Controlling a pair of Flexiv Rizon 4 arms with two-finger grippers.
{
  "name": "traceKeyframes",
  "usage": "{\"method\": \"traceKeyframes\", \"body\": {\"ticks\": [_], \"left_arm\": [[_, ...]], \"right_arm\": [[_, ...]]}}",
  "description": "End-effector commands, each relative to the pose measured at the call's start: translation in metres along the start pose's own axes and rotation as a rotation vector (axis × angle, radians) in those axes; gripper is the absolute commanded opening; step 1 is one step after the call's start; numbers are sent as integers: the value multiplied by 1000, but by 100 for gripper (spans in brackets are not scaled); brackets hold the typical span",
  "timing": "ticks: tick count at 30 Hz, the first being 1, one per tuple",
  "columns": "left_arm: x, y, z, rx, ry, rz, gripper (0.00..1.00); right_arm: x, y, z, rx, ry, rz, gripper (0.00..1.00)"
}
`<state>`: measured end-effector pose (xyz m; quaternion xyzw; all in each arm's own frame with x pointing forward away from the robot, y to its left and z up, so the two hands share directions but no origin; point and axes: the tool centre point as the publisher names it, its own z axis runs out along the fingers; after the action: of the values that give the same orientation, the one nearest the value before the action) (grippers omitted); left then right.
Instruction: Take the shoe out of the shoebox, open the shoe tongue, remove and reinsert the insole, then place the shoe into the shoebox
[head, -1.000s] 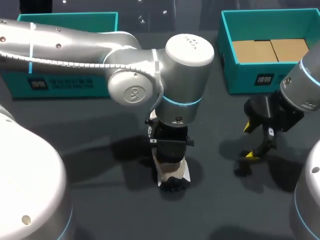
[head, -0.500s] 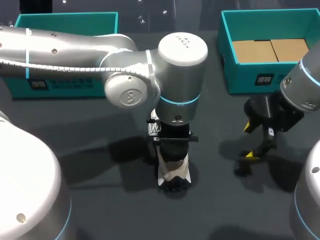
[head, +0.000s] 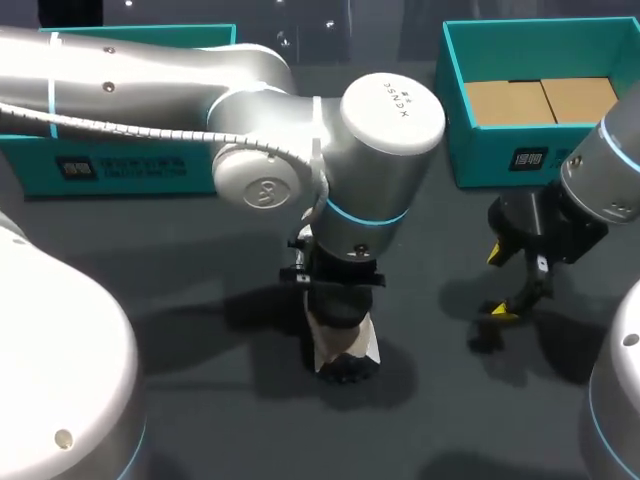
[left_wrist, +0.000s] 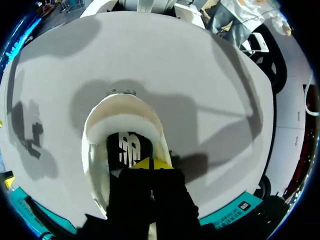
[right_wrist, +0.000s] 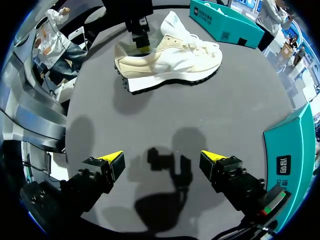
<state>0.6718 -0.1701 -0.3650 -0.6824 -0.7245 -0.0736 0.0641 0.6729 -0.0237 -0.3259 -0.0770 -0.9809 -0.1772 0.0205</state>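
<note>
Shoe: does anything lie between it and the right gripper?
Nothing visible. Only bare table separates the open right gripper from the shoe; the left gripper is at the shoe's heel end, not between them.

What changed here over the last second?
The left arm swung its wrist joint toward the head view's left, then back right, leaning over the shoe. The left hand stayed down in the shoe's opening; the shoe barely shifted. Nothing was taken up or let go. The right hand stayed open, in place near the shoebox.
</note>
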Motion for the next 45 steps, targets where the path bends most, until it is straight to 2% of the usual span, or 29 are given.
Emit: {"method": "traceKeyframes", "body": {"ticks": [1, 6, 10, 13, 17, 24, 30, 35, 43, 44, 45], "left_arm": [[-15, 2, 22, 18, 32, -12, 0], [-21, 1, 39, 62, 22, -17, 0], [-23, 1, 42, 84, -1, -24, 0], [-23, 0, 33, 80, -25, -18, 0], [-20, 2, 8, 61, -85, -15, 0], [-21, 9, -27, -24, -203, -48, 0], [-26, 18, -32, -74, -266, -102, 0], [-26, 24, -32, -97, -275, -126, 0], [-29, 26, -26, -80, -283, -120, 0], [-29, 26, -26, -79, -283, -118, 4], [-29, 26, -26, -78, -283, -117, 15]], "right_arm": [[1, 0, 0, 1, -3, 0, 100], [1, 0, 0, 1, -3, 0, 100], [1, 0, 0, 1, -3, 0, 100], [1, 0, 0, 1, -3, 0, 100], [1, 0, 0, 1, -3, 0, 100], [1, 0, 0, 1, -3, 0, 100], [1, 0, 0, 1, -3, 0, 100], [1, 0, 0, 1, -3, 0, 100], [1, 0, 0, 1, -3, 0, 100], [1, 0, 0, 1, -3, 0, 100], [1, 0, 0, 1, -3, 0, 100]]}}
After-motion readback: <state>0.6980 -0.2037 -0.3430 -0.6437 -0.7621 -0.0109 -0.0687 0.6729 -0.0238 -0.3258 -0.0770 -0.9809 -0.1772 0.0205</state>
